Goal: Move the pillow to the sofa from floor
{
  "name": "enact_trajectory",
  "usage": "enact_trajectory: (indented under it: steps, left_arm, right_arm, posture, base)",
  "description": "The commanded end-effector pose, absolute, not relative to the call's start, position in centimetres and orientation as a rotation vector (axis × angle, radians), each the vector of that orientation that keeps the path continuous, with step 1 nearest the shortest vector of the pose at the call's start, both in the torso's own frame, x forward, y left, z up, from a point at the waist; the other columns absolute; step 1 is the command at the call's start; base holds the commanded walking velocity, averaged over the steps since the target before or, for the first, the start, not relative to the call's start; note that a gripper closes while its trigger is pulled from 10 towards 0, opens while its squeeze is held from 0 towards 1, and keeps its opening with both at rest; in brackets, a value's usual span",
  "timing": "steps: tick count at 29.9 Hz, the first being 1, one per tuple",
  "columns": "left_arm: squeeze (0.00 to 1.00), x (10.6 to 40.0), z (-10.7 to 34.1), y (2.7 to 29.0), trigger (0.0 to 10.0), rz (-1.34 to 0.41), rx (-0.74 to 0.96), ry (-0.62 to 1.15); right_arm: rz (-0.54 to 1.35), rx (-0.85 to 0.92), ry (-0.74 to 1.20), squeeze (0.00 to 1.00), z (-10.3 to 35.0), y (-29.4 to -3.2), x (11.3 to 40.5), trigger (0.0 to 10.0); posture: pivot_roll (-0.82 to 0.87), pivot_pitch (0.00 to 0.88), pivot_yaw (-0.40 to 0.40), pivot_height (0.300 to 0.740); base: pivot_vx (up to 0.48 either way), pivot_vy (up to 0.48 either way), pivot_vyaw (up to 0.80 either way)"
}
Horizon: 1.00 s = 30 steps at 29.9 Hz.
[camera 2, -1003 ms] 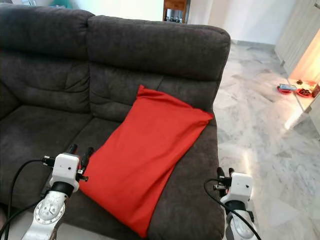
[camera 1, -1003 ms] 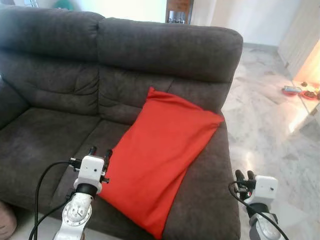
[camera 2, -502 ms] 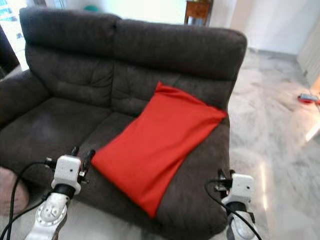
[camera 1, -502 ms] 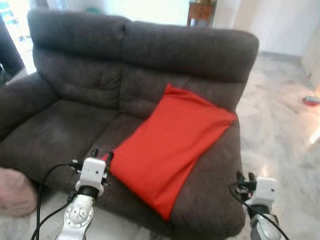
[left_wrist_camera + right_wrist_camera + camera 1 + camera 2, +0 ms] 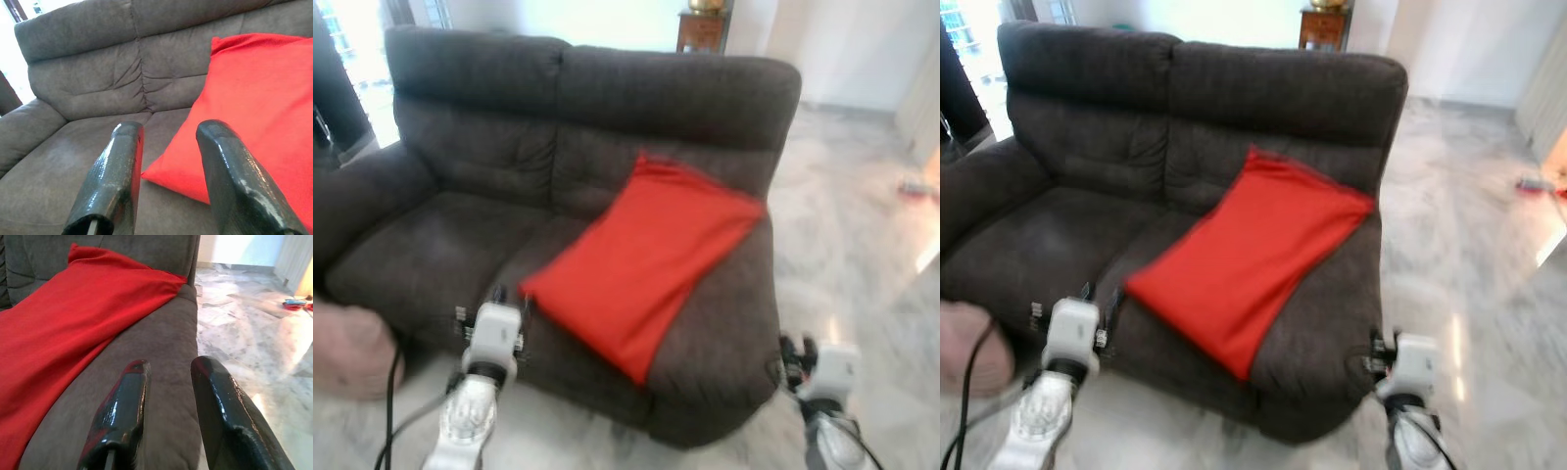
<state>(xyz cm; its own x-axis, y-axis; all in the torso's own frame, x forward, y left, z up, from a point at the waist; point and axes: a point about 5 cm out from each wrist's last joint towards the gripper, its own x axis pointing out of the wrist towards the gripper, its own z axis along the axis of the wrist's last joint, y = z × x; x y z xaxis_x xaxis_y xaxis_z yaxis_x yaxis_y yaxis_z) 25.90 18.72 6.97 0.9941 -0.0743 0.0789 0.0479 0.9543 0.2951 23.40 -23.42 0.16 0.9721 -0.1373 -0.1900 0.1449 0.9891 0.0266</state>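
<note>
The red pillow (image 5: 646, 262) lies slanted on the right seat of the dark grey sofa (image 5: 450, 235), its top corner leaning on the backrest. My left gripper (image 5: 509, 296) hovers at the sofa's front edge, just left of the pillow's lower corner, open and holding nothing. In the left wrist view its fingers (image 5: 120, 166) frame the pillow's corner (image 5: 254, 107) from a short distance. My right gripper (image 5: 797, 346) is low beside the sofa's right front corner, open and empty. In the right wrist view the pillow (image 5: 58, 328) is beyond its fingers (image 5: 215, 401).
Pale marble floor (image 5: 862, 264) spreads to the right of the sofa, with a small red item (image 5: 913, 186) on it far right. A pinkish rounded object (image 5: 347, 352) sits low at the left edge. A wooden cabinet (image 5: 703, 27) stands behind the sofa.
The whole picture has drawn back from the sofa, so more floor and the left armrest show. The pillow stays where it lay on the seat. Both grippers are still open.
</note>
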Motion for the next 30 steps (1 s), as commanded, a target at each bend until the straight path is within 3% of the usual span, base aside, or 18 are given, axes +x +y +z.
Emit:
enact_trajectory:
  steps: [1, 10, 17, 30]
  left_arm:
    - [0.00, 26.0, 6.8, 19.0, 10.0, -0.062, 0.312, -0.077]
    - [0.00, 26.0, 4.0, 21.8, 10.0, 0.050, 0.262, 0.091]
    - [0.00, 24.7, 0.3, 23.8, 10.0, 0.108, 0.229, 0.308]
    - [0.00, 20.2, -5.5, 23.1, 10.0, 0.054, 0.218, 0.655]
  right_arm:
    - [-0.156, 0.040, 0.182, 0.00, 0.3, -23.7, 23.4, 10.0]
    - [-0.190, 0.040, 0.243, 0.00, -0.6, -24.7, 23.1, 10.0]
    - [-0.286, 0.060, 0.467, 0.00, -3.5, -26.1, 20.7, 10.0]
    - [-0.428, 0.151, 0.837, 0.00, -8.3, -25.2, 14.5, 10.0]
  posture:
    - [0.11, 0.000, -0.048, 0.740]
    - [0.11, 0.000, -0.039, 0.740]
    - [0.11, 0.000, -0.038, 0.740]
    - [0.08, 0.000, -0.019, 0.740]
  base:
    - [-0.247, 0.000, 0.00]
    - [0.000, 0.000, 0.00]
    - [0.000, 0.000, 0.00]
    - [0.000, 0.000, 0.00]
